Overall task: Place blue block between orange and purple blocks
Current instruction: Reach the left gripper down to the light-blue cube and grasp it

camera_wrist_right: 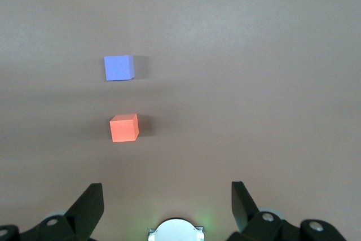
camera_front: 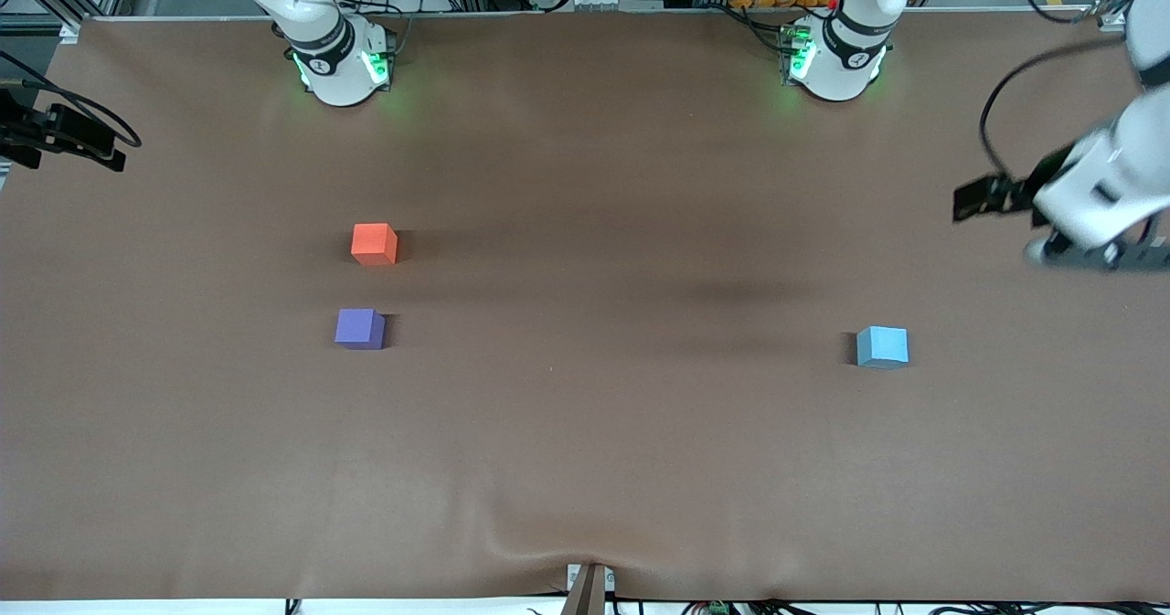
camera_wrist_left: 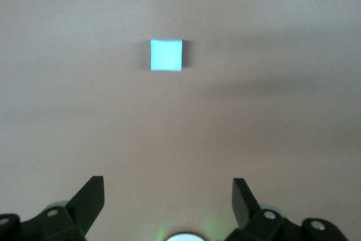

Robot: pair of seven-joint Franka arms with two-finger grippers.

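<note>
The blue block (camera_front: pixel 882 347) sits alone on the brown table toward the left arm's end; it also shows in the left wrist view (camera_wrist_left: pixel 166 55). The orange block (camera_front: pixel 374 243) and the purple block (camera_front: pixel 359 329) sit toward the right arm's end with a gap between them, the purple one nearer the front camera. Both show in the right wrist view, orange (camera_wrist_right: pixel 124 127) and purple (camera_wrist_right: pixel 118 68). My left gripper (camera_front: pixel 1101 257) hangs high at the table's end, open and empty (camera_wrist_left: pixel 168 187). My right gripper (camera_wrist_right: pixel 166 193) is open and empty, high above the table.
The brown table cover (camera_front: pixel 585 432) has a raised wrinkle at its front edge near a small bracket (camera_front: pixel 590 588). The two arm bases (camera_front: pixel 340 62) (camera_front: pixel 836 58) stand along the table's edge away from the front camera.
</note>
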